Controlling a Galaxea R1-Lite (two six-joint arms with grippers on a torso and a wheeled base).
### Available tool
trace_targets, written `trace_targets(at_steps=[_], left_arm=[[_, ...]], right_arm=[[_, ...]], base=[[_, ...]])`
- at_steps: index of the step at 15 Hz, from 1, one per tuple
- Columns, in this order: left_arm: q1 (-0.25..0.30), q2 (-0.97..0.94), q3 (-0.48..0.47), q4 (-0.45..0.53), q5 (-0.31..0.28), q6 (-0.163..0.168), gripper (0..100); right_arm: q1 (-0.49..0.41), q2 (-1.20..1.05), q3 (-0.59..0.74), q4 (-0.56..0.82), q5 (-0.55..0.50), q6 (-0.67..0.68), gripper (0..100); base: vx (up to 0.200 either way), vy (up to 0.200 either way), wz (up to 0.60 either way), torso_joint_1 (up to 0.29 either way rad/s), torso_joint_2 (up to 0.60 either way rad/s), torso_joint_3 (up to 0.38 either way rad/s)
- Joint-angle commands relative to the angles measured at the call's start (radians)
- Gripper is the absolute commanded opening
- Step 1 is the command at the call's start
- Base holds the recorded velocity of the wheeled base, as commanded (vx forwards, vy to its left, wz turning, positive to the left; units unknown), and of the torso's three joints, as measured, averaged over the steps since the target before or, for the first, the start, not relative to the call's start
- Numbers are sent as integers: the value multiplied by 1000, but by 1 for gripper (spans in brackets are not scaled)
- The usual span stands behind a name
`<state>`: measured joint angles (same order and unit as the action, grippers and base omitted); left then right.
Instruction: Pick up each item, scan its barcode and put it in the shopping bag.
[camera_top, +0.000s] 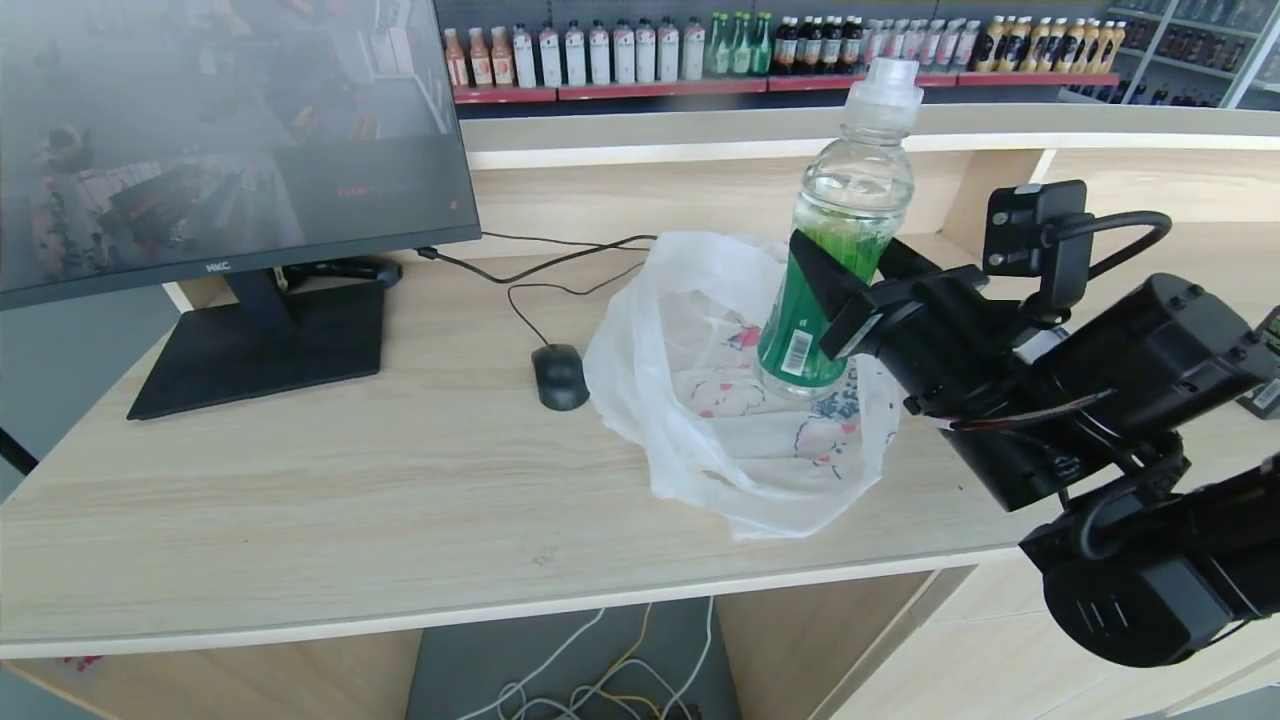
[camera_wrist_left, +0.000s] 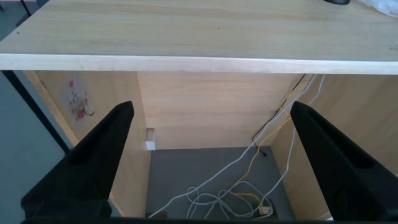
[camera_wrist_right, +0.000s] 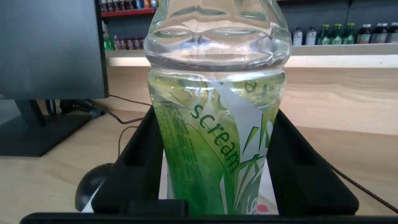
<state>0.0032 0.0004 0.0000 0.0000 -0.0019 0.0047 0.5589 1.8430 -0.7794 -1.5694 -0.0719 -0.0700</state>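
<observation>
right gripper clamped on clear plastic bottle with green label and white cap, gripping at label height, bottle upright, barcode facing the head camera; its base sits over the 2 o'clock part of the thin white printed shopping bag, can't tell if it touches; bag lies crumpled on light wooden counter; black mouse just beside bag at 9 o'clock, black monitor at 10 o'clock; left gripper fingers wide apart, low before the counter's front edge, loose cables on the floor beyond
</observation>
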Motion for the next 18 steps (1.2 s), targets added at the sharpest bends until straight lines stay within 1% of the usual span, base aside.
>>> trace_targets(at_steps=[1, 3, 5, 7, 11, 14, 18], left_arm=[[0, 0, 0, 0, 0, 0, 100], [0, 0, 0, 0, 0, 0, 100], [0, 0, 0, 0, 0, 0, 100], [0, 0, 0, 0, 0, 0, 100], [0, 0, 0, 0, 0, 0, 100], [0, 0, 0, 0, 0, 0, 100], [0, 0, 0, 0, 0, 0, 100]], right_arm=[[16, 30, -9, -1, 6, 4, 0], [15, 64, -92, 35, 12, 4, 0], [15, 81, -199, 170, 12, 4, 0], [15, 101, -270, 239, 11, 3, 0], [15, 124, -333, 304, 11, -8, 0], [16, 153, -365, 307, 9, -10, 0], [15, 256, -497, 308, 9, -27, 0]], base=[[0, 0, 0, 0, 0, 0], [0, 0, 0, 0, 0, 0], [0, 0, 0, 0, 0, 0], [0, 0, 0, 0, 0, 0], [0, 0, 0, 0, 0, 0], [0, 0, 0, 0, 0, 0], [0, 0, 0, 0, 0, 0]])
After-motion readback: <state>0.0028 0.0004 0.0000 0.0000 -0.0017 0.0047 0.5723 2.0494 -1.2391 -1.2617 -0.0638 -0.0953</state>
